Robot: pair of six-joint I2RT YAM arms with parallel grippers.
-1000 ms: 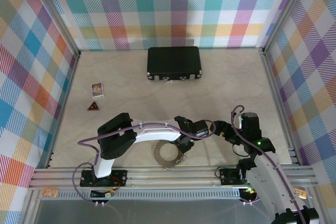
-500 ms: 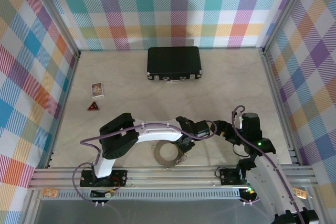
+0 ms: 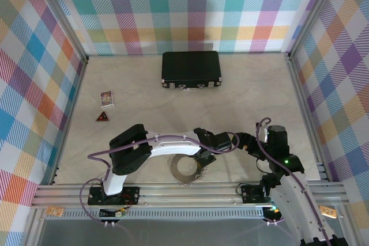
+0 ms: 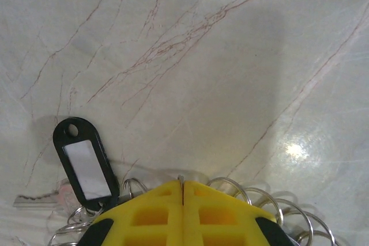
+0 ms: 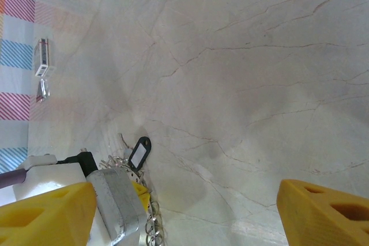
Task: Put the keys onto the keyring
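**A:** Starting from above, where do we find the keys?

**B:** The keys [image 3: 173, 170] lie as a flat, silvery wreath at the near edge of the worktop [image 3: 248, 96], between our two arm bases. Our left claw [image 3: 203, 158] is down on the wreath's right rim. We judge it is placed there to pin or lift that one spot. Our right claw [image 3: 237, 140] hangs just to the right, apart from the keys.

**A:** And from the left wrist?

**B:** The yellow fingers are pressed together with almost no gap. Thin wire rings fan out round the tips, and a black key tag [image 4: 85, 162] with a white label lies just beside them. A ring is pinched between the fingers.

**A:** From the right wrist?

**B:** Its fingers stand wide apart over bare worktop and hold nothing. They face the left claw, the tag and a string of rings, so we reckon it is lined up to come in.
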